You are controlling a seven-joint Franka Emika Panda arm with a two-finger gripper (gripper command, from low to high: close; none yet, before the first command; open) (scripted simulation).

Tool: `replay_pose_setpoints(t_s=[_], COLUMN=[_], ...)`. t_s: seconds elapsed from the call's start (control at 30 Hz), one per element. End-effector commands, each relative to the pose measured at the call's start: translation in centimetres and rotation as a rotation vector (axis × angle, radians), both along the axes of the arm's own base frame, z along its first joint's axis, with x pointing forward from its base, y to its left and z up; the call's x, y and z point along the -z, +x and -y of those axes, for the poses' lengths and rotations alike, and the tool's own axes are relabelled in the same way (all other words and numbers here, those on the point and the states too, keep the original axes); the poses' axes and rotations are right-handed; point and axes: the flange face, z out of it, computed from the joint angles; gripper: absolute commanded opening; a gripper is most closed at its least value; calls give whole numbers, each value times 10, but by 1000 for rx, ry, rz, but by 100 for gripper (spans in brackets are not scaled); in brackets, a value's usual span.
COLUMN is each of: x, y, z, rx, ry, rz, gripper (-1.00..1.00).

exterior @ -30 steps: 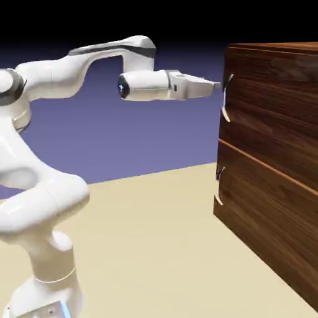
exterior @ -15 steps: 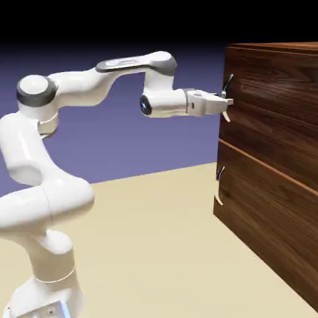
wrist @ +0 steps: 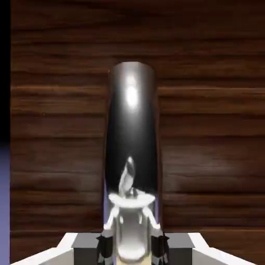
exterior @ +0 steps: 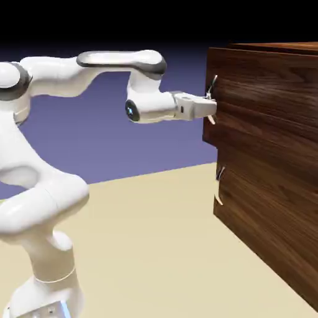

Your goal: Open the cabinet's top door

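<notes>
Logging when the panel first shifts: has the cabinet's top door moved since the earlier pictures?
Yes, the top door now juts out past the lower panel, toward the exterior view's left.

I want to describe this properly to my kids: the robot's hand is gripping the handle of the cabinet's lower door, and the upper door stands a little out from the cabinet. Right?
Not quite: the hand grips the upper door's handle, as the exterior view shows. The rest is right.

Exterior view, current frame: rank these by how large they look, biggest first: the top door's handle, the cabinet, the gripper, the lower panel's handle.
1. Cabinet
2. Gripper
3. Unsure: top door's handle and lower panel's handle look alike, and the gripper partly covers the upper one.
</notes>
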Motion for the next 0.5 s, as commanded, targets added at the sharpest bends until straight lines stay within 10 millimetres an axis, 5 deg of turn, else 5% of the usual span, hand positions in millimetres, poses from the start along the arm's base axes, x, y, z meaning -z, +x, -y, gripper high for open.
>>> replay_pose_setpoints(t_s=[0.0,0.47], x=[0,0], y=[-7,-110], z=[3,69], rx=[-13,-249], ry=[2,2], rz=[0,-1], gripper=[-100,-100])
